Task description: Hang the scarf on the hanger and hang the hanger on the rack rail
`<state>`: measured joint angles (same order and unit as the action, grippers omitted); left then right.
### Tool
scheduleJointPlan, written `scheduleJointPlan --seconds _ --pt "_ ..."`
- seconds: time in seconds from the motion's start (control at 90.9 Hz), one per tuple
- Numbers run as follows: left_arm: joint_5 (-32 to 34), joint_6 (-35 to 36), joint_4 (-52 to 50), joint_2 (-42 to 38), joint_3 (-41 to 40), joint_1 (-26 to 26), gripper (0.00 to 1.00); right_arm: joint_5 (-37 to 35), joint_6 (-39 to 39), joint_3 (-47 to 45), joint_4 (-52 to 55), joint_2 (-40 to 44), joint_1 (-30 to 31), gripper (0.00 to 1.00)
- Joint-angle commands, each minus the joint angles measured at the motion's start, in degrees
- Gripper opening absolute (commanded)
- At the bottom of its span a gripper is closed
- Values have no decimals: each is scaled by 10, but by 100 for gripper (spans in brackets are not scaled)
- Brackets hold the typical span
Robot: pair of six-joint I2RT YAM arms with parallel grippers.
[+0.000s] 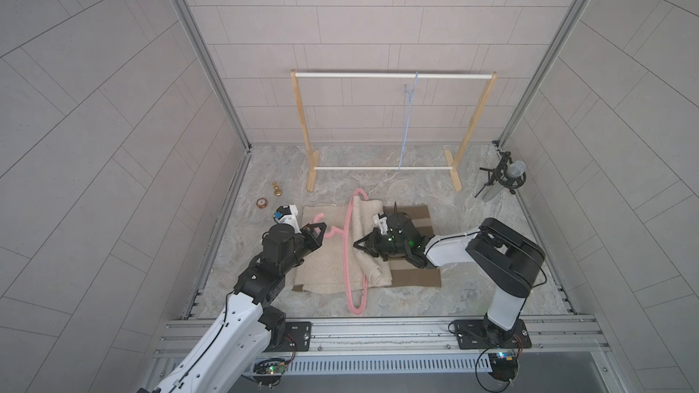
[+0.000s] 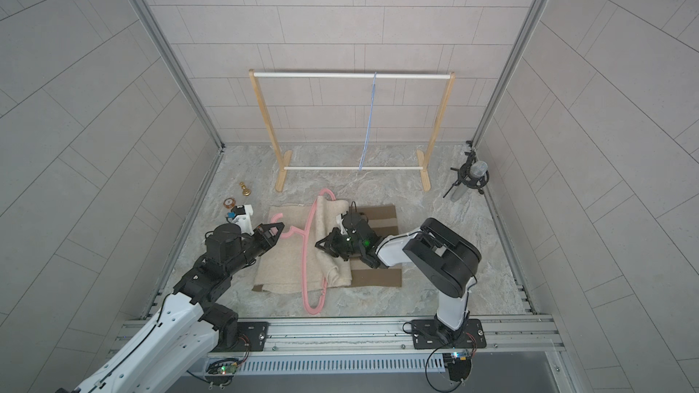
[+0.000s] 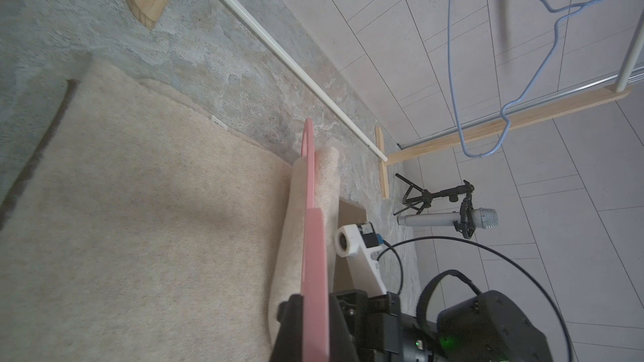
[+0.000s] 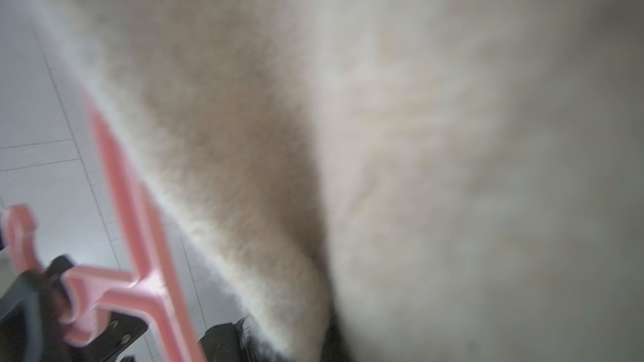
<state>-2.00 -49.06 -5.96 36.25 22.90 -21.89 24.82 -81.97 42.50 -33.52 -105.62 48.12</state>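
White shells and black joints make up the left arm point(image 1: 242, 308) and right arm point(image 1: 503, 258); each has a black base plate point(image 1: 469, 338) with silver screws; thin black cables point(image 1: 479, 366) loop near the bases; the left gripper point(image 1: 322, 233) is black, built of triangular frames

Pale grey tiled walls point(image 1: 378, 13) all round, marbled grey stone-look floor point(image 1: 416, 189), soft even light. Wooden clothes rack point(image 1: 359, 75) with white rails stands by the back wall, microphone point(image 1: 512, 172) in the corner.

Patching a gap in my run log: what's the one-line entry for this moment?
left gripper: shut on pink hanger neck | right gripper: shut on scarf fold | scarf: on floor, partly through hanger
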Motion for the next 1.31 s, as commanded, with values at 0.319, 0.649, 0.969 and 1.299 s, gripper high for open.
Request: scheduleJointPlan --seconds 0.319,0.649,0.969,1.299 --pt "-41 -33 3 0 32 -3 0 -64 3 94 -5 -61 53 2" --pt "-28 -22 -23 11 62 -3 0 -142 115 26 139 108 28 47" --pt "-14 35 -44 29 77 -3 0 -187 135 1 249 262 8 66" --pt "-19 98 -54 27 89 -4 0 -134 45 177 352 127 18 69"
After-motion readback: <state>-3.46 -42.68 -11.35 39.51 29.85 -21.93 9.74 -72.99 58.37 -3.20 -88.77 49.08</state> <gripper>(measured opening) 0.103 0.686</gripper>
